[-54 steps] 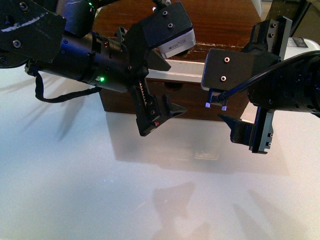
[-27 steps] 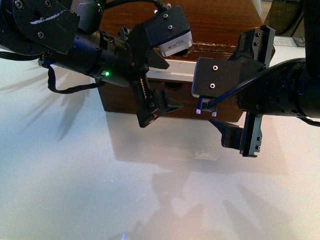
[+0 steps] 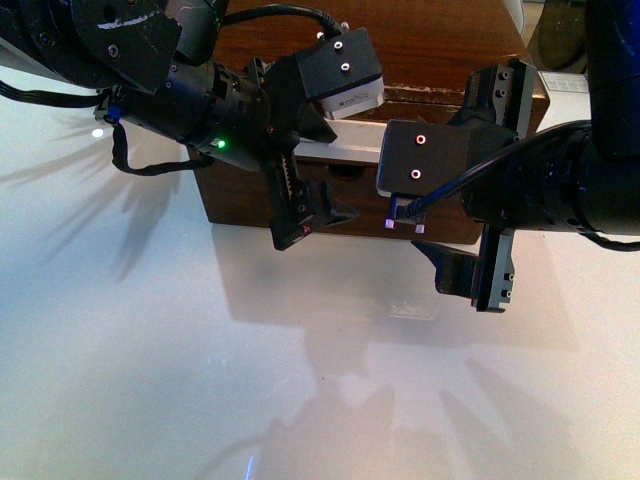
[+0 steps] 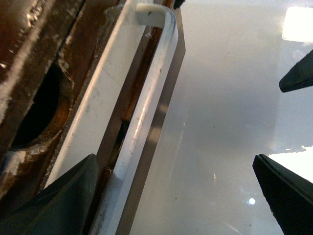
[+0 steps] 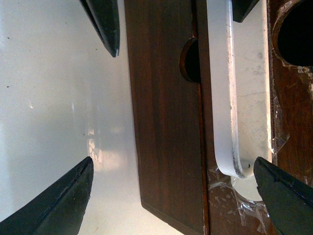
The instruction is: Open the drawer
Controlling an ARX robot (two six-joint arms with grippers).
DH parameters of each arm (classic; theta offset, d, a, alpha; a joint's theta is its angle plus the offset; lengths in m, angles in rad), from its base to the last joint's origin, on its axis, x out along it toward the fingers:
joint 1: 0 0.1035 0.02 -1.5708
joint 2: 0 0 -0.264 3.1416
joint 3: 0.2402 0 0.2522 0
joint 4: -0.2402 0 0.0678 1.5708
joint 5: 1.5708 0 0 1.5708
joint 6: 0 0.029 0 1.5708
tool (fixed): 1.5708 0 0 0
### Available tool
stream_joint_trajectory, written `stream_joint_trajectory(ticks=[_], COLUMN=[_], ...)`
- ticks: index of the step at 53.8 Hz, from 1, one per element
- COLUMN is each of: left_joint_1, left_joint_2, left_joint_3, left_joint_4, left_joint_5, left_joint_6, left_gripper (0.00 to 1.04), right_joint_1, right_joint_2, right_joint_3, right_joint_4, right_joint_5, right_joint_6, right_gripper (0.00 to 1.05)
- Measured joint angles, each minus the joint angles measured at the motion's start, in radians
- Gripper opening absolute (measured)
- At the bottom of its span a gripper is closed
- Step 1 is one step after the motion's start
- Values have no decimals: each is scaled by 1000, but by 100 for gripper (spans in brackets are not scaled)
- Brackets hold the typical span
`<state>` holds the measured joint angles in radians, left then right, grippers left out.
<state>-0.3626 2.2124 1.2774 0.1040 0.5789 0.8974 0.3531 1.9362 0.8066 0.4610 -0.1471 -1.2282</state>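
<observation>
Well, both of my arms are up against the drawer [image 3: 240, 200], a dark brown wooden front in the upper middle of the front view, standing on the glossy white counter [image 3: 150, 360]. Its white handle [image 3: 352, 152] runs across the front as a wide bar, and only a short stretch of it shows between my two arms. My left pincer [image 4: 174, 157] is spread wide. In the left wrist view the handle runs between its two black fingers [image 4: 68, 196], far nearer to the one at the lower left of that frame than to the one at the lower right. I cannot tell whether that near finger touches the bar. My right pincer [image 5: 172, 160] is also spread wide. In the right wrist view the rounded end of the handle lies between its fingers [image 5: 58, 205], just beside the one at the lower right of the frame, while the other hangs over bare counter at the lower left. Neither pincer is closed on anything. A half-round notch [image 5: 190, 61] is cut into the wood edge just beside the handle. A dark round hole [image 5: 296, 32] shows in the wood at the upper right of that frame. Crinkled clear tape [image 5: 227, 196] lies around the end of the handle. Whitish scuffs mark the wood near the hole.
</observation>
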Motion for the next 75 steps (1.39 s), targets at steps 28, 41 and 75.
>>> stream_joint_trajectory(ticks=[28,41,75], left_joint_1=[8,8,8], left_joint_2=[15,16,20], left_joint_3=[26,29,53], left_joint_4=[-67,-72,-135], left_joint_5=[-8,-10,-6], left_joint_6=[61,63,105], left_gripper=[96,96,96], right_joint_1=[20,25,26], right_joint_2=[97,125,163], right_joint_3=[104,128,178], right_joint_4=[-36,-43,-100], right_joint_5=[2,8,-12], right_joint_6=[-13,-29,-72], right_gripper=[96,96,96])
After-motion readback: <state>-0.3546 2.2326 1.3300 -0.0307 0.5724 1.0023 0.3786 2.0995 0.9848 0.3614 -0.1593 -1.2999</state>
